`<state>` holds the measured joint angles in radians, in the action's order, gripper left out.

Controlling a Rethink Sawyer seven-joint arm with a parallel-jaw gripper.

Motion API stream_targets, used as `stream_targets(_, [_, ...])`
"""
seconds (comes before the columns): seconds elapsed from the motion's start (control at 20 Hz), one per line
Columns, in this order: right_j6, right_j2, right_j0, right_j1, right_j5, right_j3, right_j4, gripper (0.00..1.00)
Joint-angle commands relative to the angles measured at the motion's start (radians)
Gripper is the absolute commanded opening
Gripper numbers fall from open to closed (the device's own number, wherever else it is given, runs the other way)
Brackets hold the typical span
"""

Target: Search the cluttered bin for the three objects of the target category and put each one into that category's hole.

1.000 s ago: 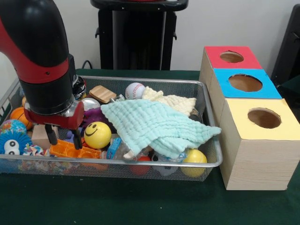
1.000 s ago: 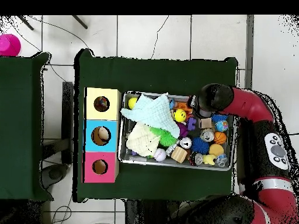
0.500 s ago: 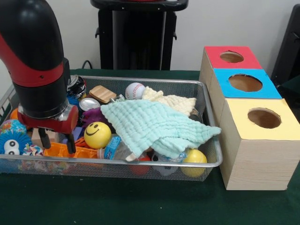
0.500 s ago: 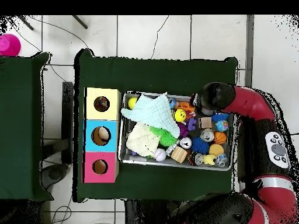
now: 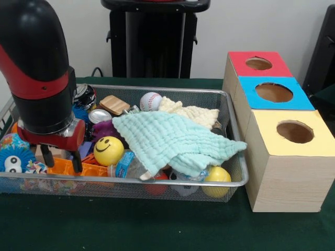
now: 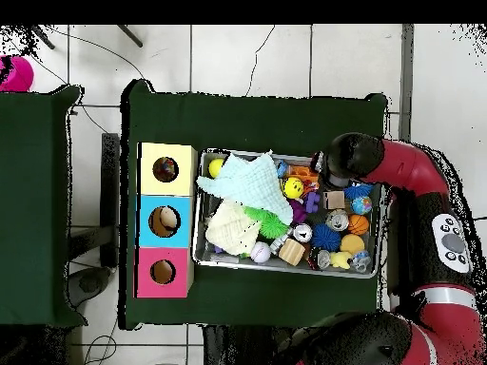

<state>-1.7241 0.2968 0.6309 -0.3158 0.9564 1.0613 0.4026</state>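
Front view: pincer [image 5: 62, 159] low at the bin's [image 5: 230, 112] left end, prongs spread over the orange block [image 5: 73, 168], gripping nothing. Target category unclear; balls like the smiley ball [image 5: 109, 150] sit just right. Risk: prongs jam into packed toys or clip the mesh wall, and the mint cloth [image 5: 175, 140] hides others.

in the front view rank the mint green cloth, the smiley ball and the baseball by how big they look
1. mint green cloth, by far the largest.
2. smiley ball.
3. baseball, smallest, though it lies farther from the camera, so its true size against the smiley ball is unsure.
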Motion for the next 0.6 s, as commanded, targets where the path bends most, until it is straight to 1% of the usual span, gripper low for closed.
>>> stream_targets(0.05, [0.281,0.05,0.006,-0.034,0.142,0.018,0.04,1.0])
stream_targets(0.2, [0.297,0.064,0.028,-0.105,0.174,0.069,0.008,1.0])
stream_targets(0.4, [0.305,0.073,0.035,-0.169,0.252,0.088,-0.016,1.0])
stream_targets(0.5, [0.309,0.075,0.032,-0.189,0.29,0.083,-0.017,1.0])
stream_targets(0.6, [0.309,0.088,0.039,-0.194,0.301,0.094,-0.025,1.0])
